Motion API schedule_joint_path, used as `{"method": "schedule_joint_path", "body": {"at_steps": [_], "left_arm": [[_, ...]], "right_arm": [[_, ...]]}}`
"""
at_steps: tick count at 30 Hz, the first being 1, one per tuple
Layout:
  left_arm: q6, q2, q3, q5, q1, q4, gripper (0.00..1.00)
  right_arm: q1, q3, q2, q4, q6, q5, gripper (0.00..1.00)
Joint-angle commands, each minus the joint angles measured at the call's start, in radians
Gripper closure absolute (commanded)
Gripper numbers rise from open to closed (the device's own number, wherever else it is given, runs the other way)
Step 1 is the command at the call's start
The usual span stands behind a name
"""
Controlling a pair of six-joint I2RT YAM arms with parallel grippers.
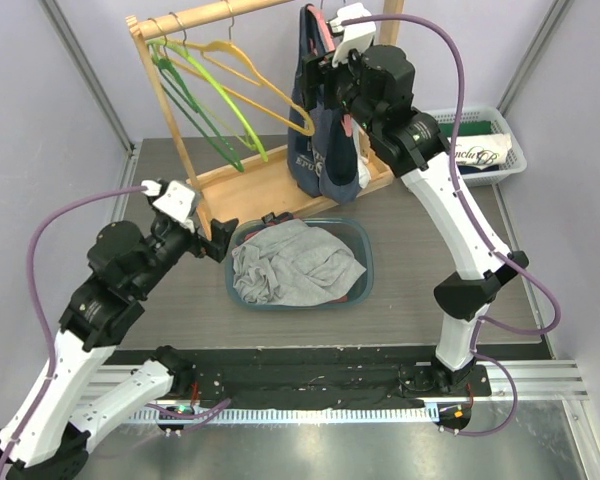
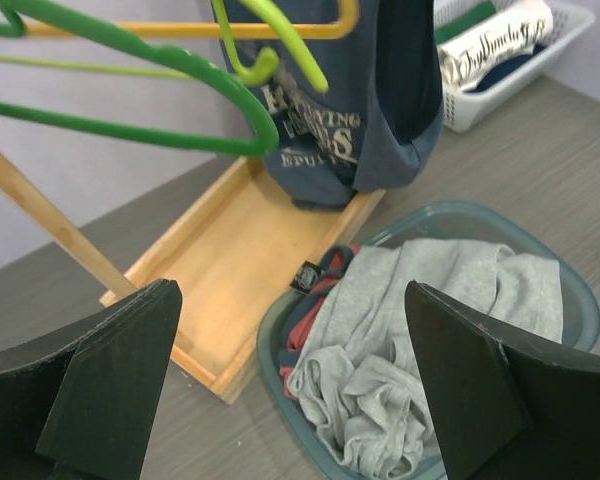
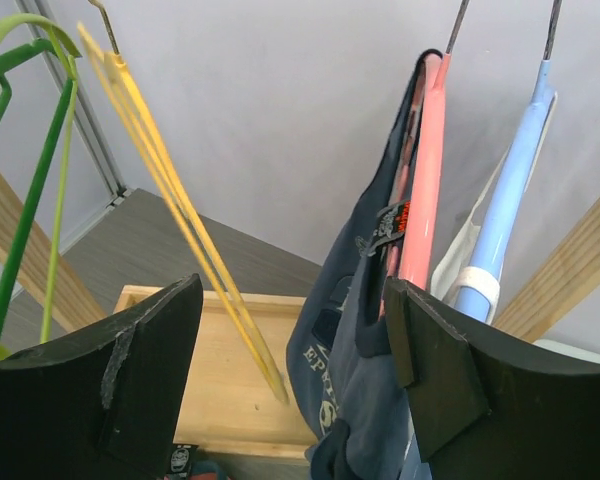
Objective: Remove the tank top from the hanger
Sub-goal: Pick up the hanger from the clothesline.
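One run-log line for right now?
tank top: on pink hanger | right gripper: open, near it, nothing held | left gripper: open, held high

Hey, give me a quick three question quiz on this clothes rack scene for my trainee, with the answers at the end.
1. True or false: the navy tank top lies in the teal bin.
2. What mostly fills the bin? A grey clothes; B hangers; C shoes.
3. Fill in: the right end effector, up by the pink hanger, has its jaws ____.
Key: 1 false; 2 A; 3 open.
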Motion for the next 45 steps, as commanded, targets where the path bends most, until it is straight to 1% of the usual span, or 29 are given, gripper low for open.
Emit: {"method": "schedule_joint_path", "body": {"at_steps": [1,6,11,16,21,24,30,35,41,44,45], "left_arm": [[-0.007,0.011,0.007,0.081,0.005,0.043,0.01],[-0.015,0.018,0.028,0.139,0.005,0.036,0.02],[-0.021,0.017,0.042,0.196,0.005,0.026,0.03],[-0.030,0.022,0.053,0.222,0.005,0.024,0.03],[-0.038,0.012,0.057,0.236,0.005,0.027,0.03],[-0.044,0.008,0.059,0.239,0.005,0.027,0.03],[-0.055,0.006,0.082,0.258,0.006,0.027,0.04],[-0.067,0.002,0.089,0.267,0.006,0.030,0.04],[-0.084,-0.012,0.088,0.271,0.008,0.032,0.05],[-0.081,-0.014,0.080,0.282,0.008,0.032,0.06],[-0.081,-0.015,0.080,0.290,0.008,0.032,0.06]], "right_arm": [[-0.039,0.026,-0.010,-0.009,0.022,-0.041,0.19],[-0.089,0.047,0.008,-0.017,0.056,-0.051,0.19],[-0.115,-0.022,-0.026,-0.018,0.059,-0.049,0.19],[-0.134,-0.058,-0.030,-0.018,0.061,-0.046,0.19],[-0.140,-0.058,0.006,-0.043,0.061,-0.041,0.19],[-0.141,-0.065,0.026,-0.058,0.055,-0.014,0.19],[-0.140,-0.133,0.020,-0.086,0.055,0.049,0.27],[-0.138,-0.167,-0.003,-0.092,0.064,0.057,0.28],[-0.140,-0.202,-0.035,-0.156,0.072,0.080,0.27],[-0.137,-0.257,-0.084,-0.144,0.099,0.028,0.23],[-0.137,-0.277,-0.099,-0.132,0.105,-0.044,0.20]]}}
